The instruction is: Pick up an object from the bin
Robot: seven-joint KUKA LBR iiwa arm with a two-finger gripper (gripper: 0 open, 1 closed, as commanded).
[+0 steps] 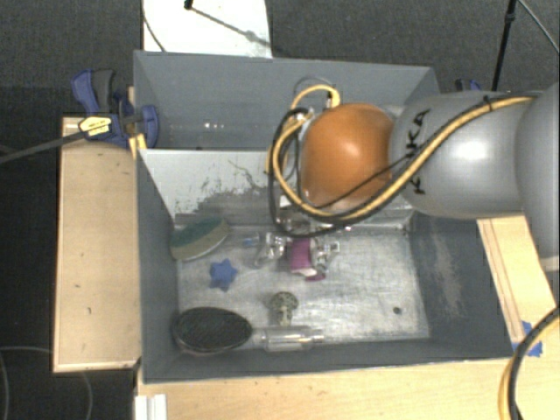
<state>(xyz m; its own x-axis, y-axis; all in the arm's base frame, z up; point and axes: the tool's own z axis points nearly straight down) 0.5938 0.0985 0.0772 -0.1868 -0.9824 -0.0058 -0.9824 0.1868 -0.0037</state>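
My gripper (pixel 296 252) hangs low in the middle of the bin, under the orange cover. Its fingers (pixel 265 250) stand open on either side of a small purple block (pixel 300 257) with a white edge, which lies on the bin floor. The right finger is close against the block, while a gap shows on the left side. A small round metallic thing (pixel 282 303) lies just in front of the gripper. A blue star-shaped piece (pixel 223 273) lies to its left.
A green and white oval sponge (pixel 199 237) rests by the left wall. A black oval brush (pixel 210 330) sits in the front left corner, with a clear tube (pixel 289 339) beside it along the front wall. The arm covers the bin's back right.
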